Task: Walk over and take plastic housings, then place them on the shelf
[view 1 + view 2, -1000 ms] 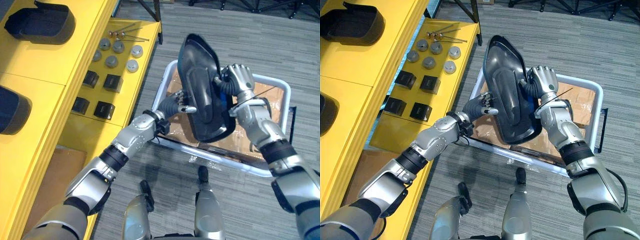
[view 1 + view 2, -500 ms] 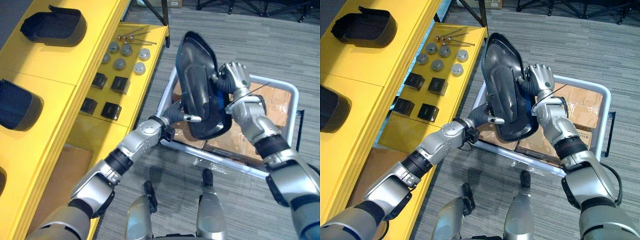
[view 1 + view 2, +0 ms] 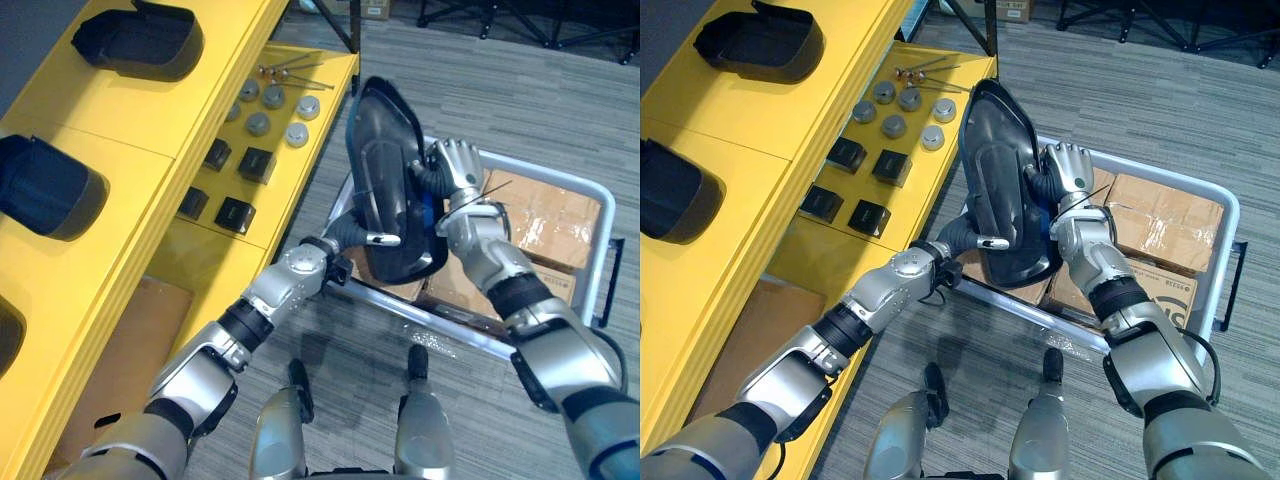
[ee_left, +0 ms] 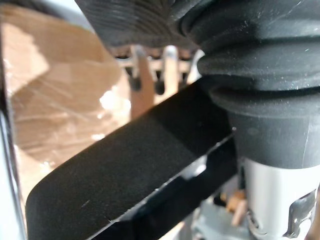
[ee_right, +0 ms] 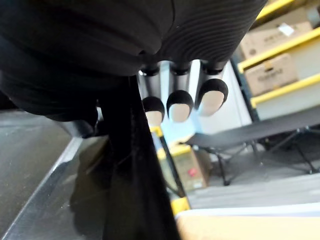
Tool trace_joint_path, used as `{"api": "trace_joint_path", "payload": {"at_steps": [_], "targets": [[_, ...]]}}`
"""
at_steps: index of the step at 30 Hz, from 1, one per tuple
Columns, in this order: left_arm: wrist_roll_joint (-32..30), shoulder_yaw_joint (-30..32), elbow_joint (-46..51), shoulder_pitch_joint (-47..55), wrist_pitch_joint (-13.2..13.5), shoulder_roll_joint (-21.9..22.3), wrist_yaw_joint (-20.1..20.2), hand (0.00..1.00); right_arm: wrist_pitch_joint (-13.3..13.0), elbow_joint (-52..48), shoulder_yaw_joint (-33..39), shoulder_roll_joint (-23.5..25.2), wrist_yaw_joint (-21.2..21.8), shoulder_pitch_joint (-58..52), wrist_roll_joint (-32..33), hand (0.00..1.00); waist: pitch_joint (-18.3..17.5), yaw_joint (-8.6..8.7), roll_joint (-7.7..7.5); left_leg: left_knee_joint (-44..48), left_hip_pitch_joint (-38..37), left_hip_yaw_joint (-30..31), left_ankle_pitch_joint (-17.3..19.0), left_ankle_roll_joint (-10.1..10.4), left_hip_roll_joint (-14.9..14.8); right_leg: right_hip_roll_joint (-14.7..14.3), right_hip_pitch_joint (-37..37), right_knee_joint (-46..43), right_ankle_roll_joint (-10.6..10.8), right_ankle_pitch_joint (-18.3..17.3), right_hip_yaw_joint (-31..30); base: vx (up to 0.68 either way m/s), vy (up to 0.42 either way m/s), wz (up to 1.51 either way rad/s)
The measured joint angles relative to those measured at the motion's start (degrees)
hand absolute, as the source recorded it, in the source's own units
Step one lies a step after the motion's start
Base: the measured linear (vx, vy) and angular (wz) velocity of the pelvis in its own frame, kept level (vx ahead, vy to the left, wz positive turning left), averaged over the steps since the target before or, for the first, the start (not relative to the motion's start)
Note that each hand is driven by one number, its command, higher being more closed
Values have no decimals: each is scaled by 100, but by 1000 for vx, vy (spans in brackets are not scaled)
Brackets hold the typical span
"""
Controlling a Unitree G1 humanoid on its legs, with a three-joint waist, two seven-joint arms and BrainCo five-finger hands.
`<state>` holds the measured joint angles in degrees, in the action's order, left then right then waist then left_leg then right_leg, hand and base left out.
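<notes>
While both arms keep their grip, left hand [image 3: 357,233] hooks its thumb on the black plastic housing [image 3: 378,165] and right hand [image 3: 455,168] curls round its far rim. It stands on edge over the cart [image 3: 460,330] of cardboard boxes [image 3: 545,205]. The view has shifted, so more of the yellow shelf [image 3: 130,130] and its other housings [image 3: 140,38] shows.

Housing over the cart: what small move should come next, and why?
Probably swing the housing left toward the shelf. The left hand and right hand grip it upright above the cart, and bare yellow shelf top lies to the robot's left, beside a placed housing.
</notes>
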<state>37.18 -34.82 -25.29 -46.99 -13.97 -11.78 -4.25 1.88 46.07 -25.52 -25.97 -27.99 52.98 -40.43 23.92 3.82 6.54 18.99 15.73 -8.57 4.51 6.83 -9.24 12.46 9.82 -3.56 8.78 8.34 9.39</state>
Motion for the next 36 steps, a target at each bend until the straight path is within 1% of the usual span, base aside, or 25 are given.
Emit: {"api": "trace_joint_path", "payload": {"at_steps": [1,2,4,6,8,9,11,12,13,14,16,18,19,20,22,23,24,26,29,31,32,33,36], "targets": [[-2,0,-21,1,43,1,-26,100,54,42,-2,32,-94,28,-109,100,3,-10,-5,20,29,15,0,0,-2,-3,6,2,-2,2,13,7,13,6],[-1,-1,-34,6,64,4,-31,100,69,51,-3,46,-125,34,-117,100,4,-18,-8,22,30,16,0,0,-2,-3,4,2,-3,4,13,9,20,4],[3,7,-66,46,148,10,-72,100,79,101,-55,110,-359,84,-214,100,3,-37,-13,42,31,17,2,-2,-6,-3,-3,2,-4,5,13,0,0,0],[6,8,-95,101,185,24,-101,100,63,123,-122,155,-482,137,-219,100,4,-38,-17,51,30,21,2,-2,-16,-12,-11,2,-5,6,13,0,0,0],[34,73,-178,165,326,76,-195,100,41,123,-126,225,-527,137,-218,100,14,-44,-42,63,28,28,3,0,-41,-34,-20,4,-14,12,14,0,0,0],[62,113,-216,196,385,84,-251,100,17,121,-125,274,-574,137,-209,100,25,-48,-69,68,28,28,3,0,-62,-54,-22,10,-21,17,14,-29,0,-4],[116,141,-301,254,414,85,-399,100,4,108,-124,368,-587,126,-189,100,4,-48,-140,69,25,24,1,4,-92,-84,-23,31,-36,28,14,-23,-3,-5],[242,178,-327,319,493,84,-547,100,-2,-1,-115,418,-588,73,-71,100,21,-43,-205,68,-1,24,-1,7,-120,-113,-72,74,-55,43,16,-5,-4,-4],[296,198,-340,361,549,86,-614,100,-2,-73,-99,439,-590,30,-33,100,22,-44,-236,63,-14,23,-2,9,-126,-123,-94,99,-62,54,18,-7,-4,-4],[301,218,-342,442,612,87,-679,100,-2,-200,-89,485,-593,-62,61,100,0,-44,-286,51,-23,15,-3,11,-133,-131,-102,122,-66,60,18,0,0,0],[509,218,-350,625,820,107,-828,100,18,-706,120,561,-613,-457,242,100,-2,-40,-369,-5,-104,6,-7,18,-136,-137,-172,161,-66,60,20,0,0,0],[573,219,-350,767,922,111,-955,100,77,-1065,193,710,-693,-778,479,100,-22,-36,-435,-78,-167,-22,-18,37,-136,-142,-192,177,-71,55,7,23,10,-4],[602,228,-351,820,976,111,-1014,100,86,-1210,210,756,-716,-881,585,100,-28,-22,-448,-91,-171,-23,-21,41,-138,-147,-194,184,-73,54,7,30,9,-4],[774,231,-352,909,1071,124,-1081,100,104,-1490,297,867,-774,-1100,711,100,-40,2,-471,-119,-177,-31,-29,49,-140,-151,-191,199,-73,54,7,34,8,-4],[981,233,-354,1054,1176,250,-1155,100,232,-1895,363,1073,-935,-1421,830,100,-51,-5,-496,-205,-281,-110,-40,62,-141,-151,-199,203,-74,54,-58,44,18,-15],[1084,235,-355,1164,1280,327,-1228,100,268,-2094,361,1171,-992,-1569,887,100,-53,-2,-520,-276,-380,-172,-50,74,-140,-152,-223,206,-76,52,-121,38,20,-19],[1171,234,-355,1199,1304,366,-1261,100,284,-2177,361,1202,-1020,-1635,937,100,-56,4,-526,-289,-413,-185,-49,74,-141,-155,-244,212,-77,48,-136,42,19,-18],[1265,231,-356,1321,1445,446,-1372,100,308,-2351,357,1279,-1127,-1856,1045,100,-67,13,-632,-417,-593,-308,-66,97,-144,-157,-301,233,-81,40,-199,21,14,-18],[1427,205,-359,1357,1532,518,-1442,100,308,-2523,359,1285,-1253,-2057,1080,100,-110,38,-742,-491,-645,-329,-89,117,-146,-164,-307,249,-87,34,-204,-2,8,-7],[1498,108,-361,1388,1717,553,-1450,100,308,-2529,357,1285,-1322,-2095,1279,100,-144,34,-820,-566,-720,-386,-100,124,-145,-165,-317,260,-87,34,-247,-9,14,-9],[1575,83,-363,1389,1759,553,-1450,100,307,-2529,356,1285,-1328,-2129,1281,100,-142,31,-829,-586,-761,-407,-100,125,-145,-165,-337,267,-87,34,-263,-4,20,-13],[1670,42,-381,1393,1859,553,-1450,100,307,-2542,350,1285,-1332,-2136,1288,100,-146,24,-841,-643,-845,-448,-107,134,-136,-163,-375,285,-86,34,-299,2,24,-11],[1949,10,-393,1395,2223,602,-1448,100,303,-2658,349,1277,-1352,-2139,1319,100,-149,38,-845,-670,-879,-464,-108,136,-134,-164,-402,319,-85,35,-305,1,7,-3]]}}
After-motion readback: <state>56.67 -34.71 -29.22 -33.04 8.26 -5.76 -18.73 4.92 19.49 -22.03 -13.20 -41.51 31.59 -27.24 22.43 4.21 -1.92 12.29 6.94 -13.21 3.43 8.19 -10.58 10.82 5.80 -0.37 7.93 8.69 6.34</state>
